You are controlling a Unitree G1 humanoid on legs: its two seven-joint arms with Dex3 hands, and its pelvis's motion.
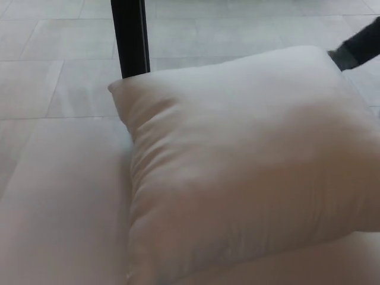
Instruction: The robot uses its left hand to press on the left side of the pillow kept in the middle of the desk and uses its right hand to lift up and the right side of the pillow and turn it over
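A plump white pillow [249, 172] fills the middle and right of the head view. It lies on the white desk surface [59, 202]. Its far left corner [116, 89] points toward the black post. The pillow's left edge casts a soft shadow on the desk, and its right side runs out of the picture. Neither of my hands shows in this view, and nothing is touching the pillow's visible top.
A black upright post [132, 37] stands just behind the pillow's far left corner. A dark bar with a grey end [356, 50] pokes in at the top right, behind the pillow's far edge. Pale tiled floor [53, 53] lies beyond the desk.
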